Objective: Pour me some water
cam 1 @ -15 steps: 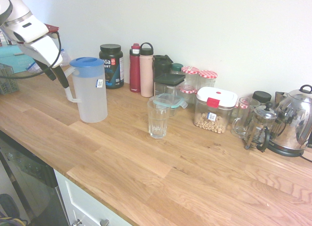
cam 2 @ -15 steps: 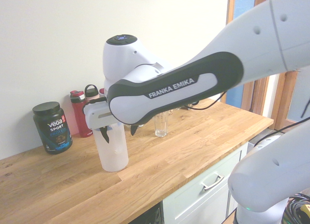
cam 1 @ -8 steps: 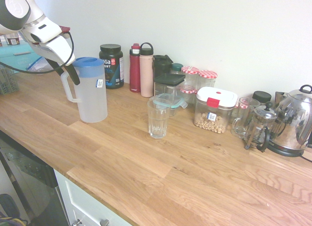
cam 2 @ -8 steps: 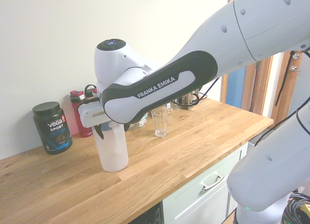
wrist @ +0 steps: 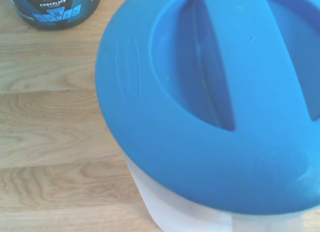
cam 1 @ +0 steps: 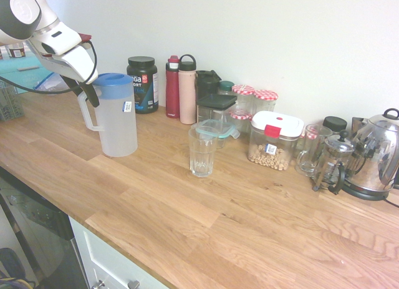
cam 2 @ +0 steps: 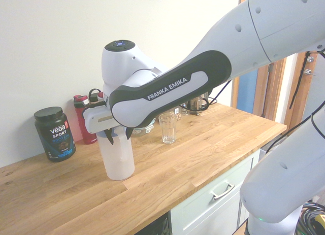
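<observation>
The gripper (cam 2: 119,137) is at the left of the second exterior view, fingers parted around the pitcher's handle (cam 1: 89,112); whether they touch it, I cannot tell. The blue-lidded pitcher (cam 1: 118,123) stands upright just beneath, left of centre in the first exterior view. Since a second ago the gripper has moved in to the handle, its fingers drawing closer together. The wooden counter (cam 1: 156,208) runs along a pale wall (cam 1: 299,45).
</observation>
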